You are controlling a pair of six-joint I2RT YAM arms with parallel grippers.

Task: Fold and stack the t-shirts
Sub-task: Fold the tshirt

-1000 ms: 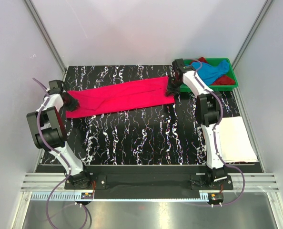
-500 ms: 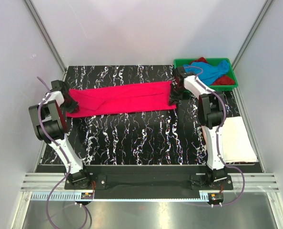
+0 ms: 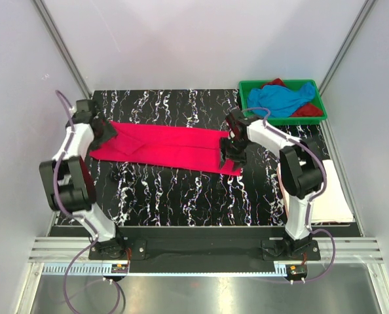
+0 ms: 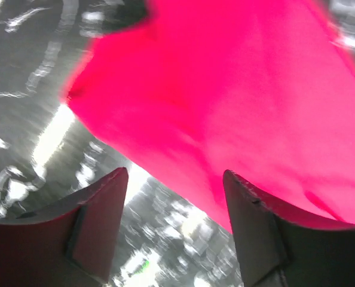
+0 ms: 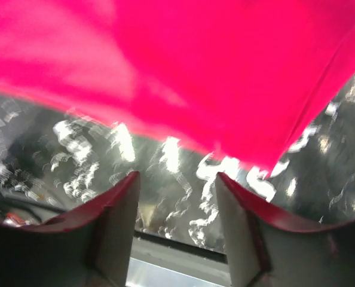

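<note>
**Pink band flat on the desk, both jaws free for the next fold**

Top view: the hot pink t-shirt lies as a long band on the desk, running leftward from just in front of the green tray. The sky blue t-shirt and dark red t-shirt sit in that tray. Left wrist: the left gripper hovers at the end far from the tray, jaws apart and empty. Right wrist: the right gripper hovers over the tray-side hem, jaws likewise apart and empty. We judge it best to pinch matching corners squarely and carry them evenly.
</note>
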